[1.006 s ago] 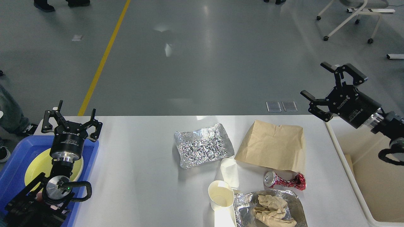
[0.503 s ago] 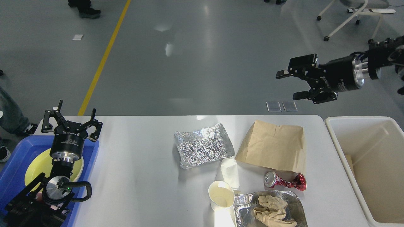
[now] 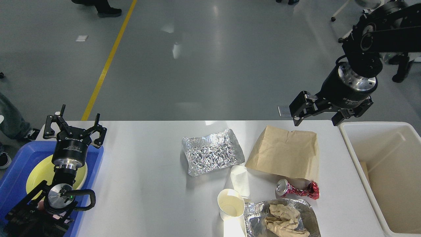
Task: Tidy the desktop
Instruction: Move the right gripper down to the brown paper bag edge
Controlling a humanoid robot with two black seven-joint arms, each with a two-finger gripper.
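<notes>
Grey floor is running behind the white counter (image 3: 148, 171), which is filling the lower frame. I am holding my right claw (image 3: 317, 115) fingers apart, empty, above the far edge of the brown paper bag (image 3: 284, 153). My left claw (image 3: 75, 126) is hanging spread wide, well left of the bag, over the blue tray (image 3: 13, 171).

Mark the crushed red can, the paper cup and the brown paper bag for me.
crushed red can (image 3: 297, 189), head view, on its pinched middle.
paper cup (image 3: 230, 204), head view, inside its open mouth.
brown paper bag (image 3: 285, 153), head view, centre of its flat face.
</notes>
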